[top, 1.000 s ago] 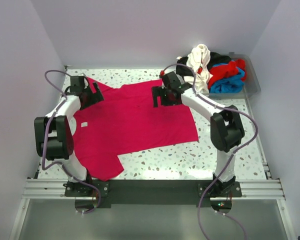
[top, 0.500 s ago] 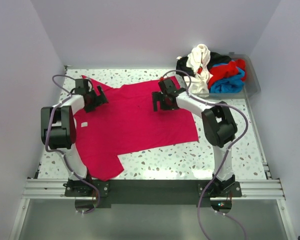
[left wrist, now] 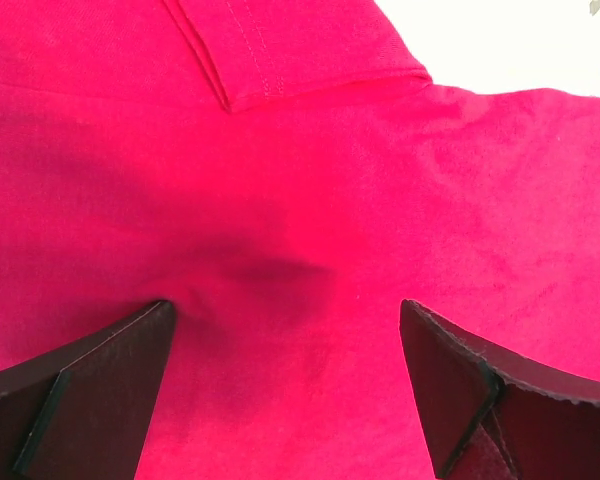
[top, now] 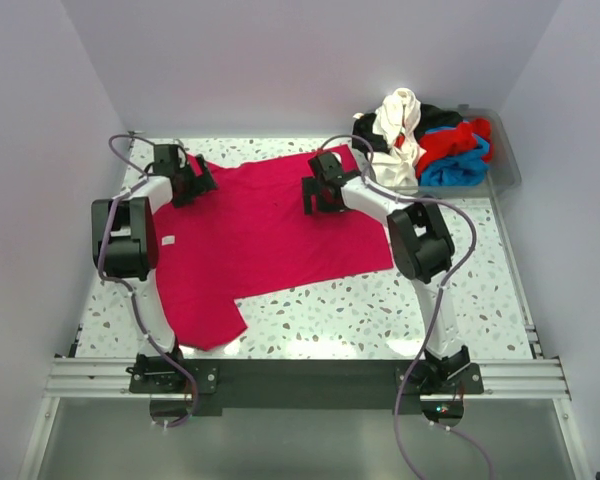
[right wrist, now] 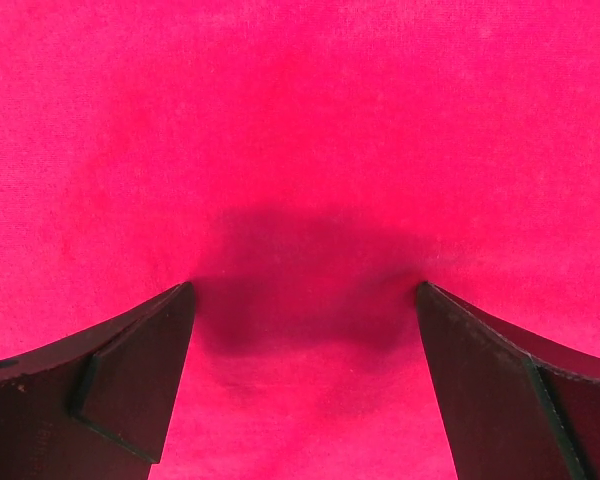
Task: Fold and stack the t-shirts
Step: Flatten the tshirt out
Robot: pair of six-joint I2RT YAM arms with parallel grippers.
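Well, the big crimson-pink cloth t-shirt [top: 270, 235] lies flat across the speckled white table [top: 380, 310], its long axis running left to right with the neck end leftward. Both claws are down near its far edge: the left gripper [top: 190, 182] by the far sleeve seam, the right gripper [top: 318, 192] toward the hem end. Each is spread wide, tips resting on cloth, pinching nothing. A fold would likely draw that edge toward the bases. The cream, black, red and blue shirts [top: 420, 140] sit in the clear grey plastic bin [top: 505, 165], far right.

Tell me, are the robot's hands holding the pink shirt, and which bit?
Nothing is held. The left gripper and right gripper are both open, tips down on the shirt near its far edge, with no cloth pinched between them.
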